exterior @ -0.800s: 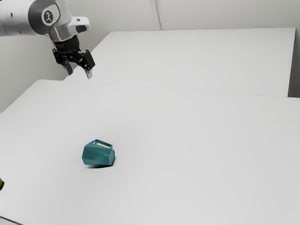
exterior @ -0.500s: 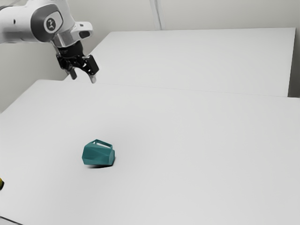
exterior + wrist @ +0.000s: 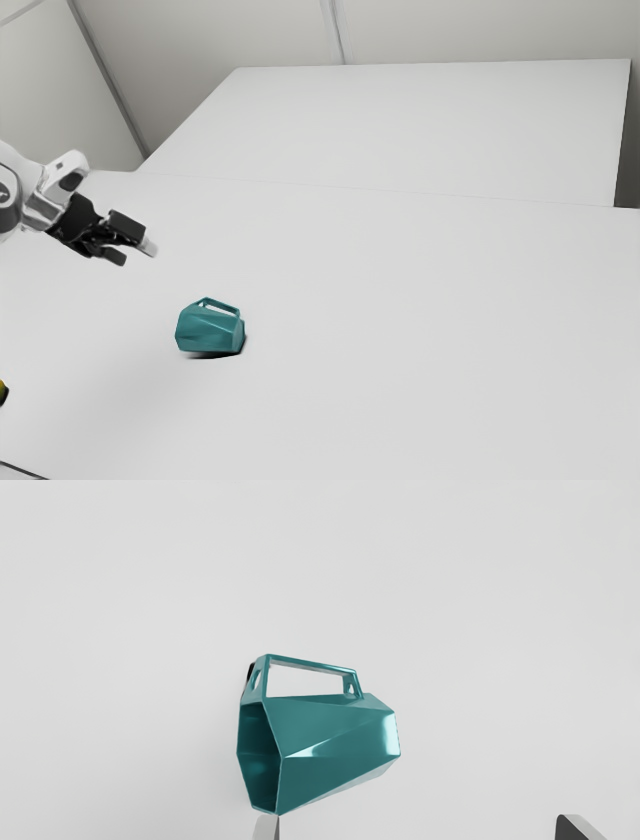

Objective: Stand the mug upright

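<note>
The blue-green mug (image 3: 210,330) lies on its side on the big white table (image 3: 400,350), so it is not standing up. Its handle (image 3: 312,665) is on the side away from the fingertips in the wrist view. I can look into its wide mouth (image 3: 258,760) there, and the inside is dark blue-green. The body has flat, pointy shapes on it, with shiny white spots, and it gets thinner toward the bottom end. In the exterior view, a dark shadow sits under the mug. The black claw (image 3: 133,253) is up in the air, toward the exterior view's left from the mug and a bit farther back. It is open, with its two fingers (image 3: 575,828) wide apart and nothing held between them. The claw and the mug do not touch. The white arm (image 3: 18,200) comes in from the exterior view's left and tips down. Near that same edge is a little yellow and black thing (image 3: 2,392), but too little of it shows to say what it is. Another flat white top (image 3: 420,130) is behind the table, with a pale wall (image 3: 480,30) past it.
</note>
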Controlling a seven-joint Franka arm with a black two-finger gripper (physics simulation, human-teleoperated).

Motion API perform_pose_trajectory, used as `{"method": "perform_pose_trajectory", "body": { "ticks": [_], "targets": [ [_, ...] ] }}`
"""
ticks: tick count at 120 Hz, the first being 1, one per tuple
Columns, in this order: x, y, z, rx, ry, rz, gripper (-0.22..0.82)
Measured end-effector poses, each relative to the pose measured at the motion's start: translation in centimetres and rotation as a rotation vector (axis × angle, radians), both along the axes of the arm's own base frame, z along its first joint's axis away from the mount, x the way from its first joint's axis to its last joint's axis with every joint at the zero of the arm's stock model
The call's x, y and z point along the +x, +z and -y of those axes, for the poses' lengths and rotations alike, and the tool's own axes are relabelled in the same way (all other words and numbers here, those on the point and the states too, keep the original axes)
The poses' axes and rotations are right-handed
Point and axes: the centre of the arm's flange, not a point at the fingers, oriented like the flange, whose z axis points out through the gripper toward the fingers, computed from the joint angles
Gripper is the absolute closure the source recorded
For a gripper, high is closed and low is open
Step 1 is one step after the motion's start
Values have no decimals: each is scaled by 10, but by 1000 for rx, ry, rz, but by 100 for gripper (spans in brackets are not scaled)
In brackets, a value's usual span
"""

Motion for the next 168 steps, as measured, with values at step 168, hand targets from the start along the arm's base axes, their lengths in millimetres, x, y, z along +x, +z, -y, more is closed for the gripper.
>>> {"method": "perform_pose_trajectory", "body": {
  "ticks": [168],
  "targets": [
    [-6,-176,5,227,-550,222,2]
  ]
}}
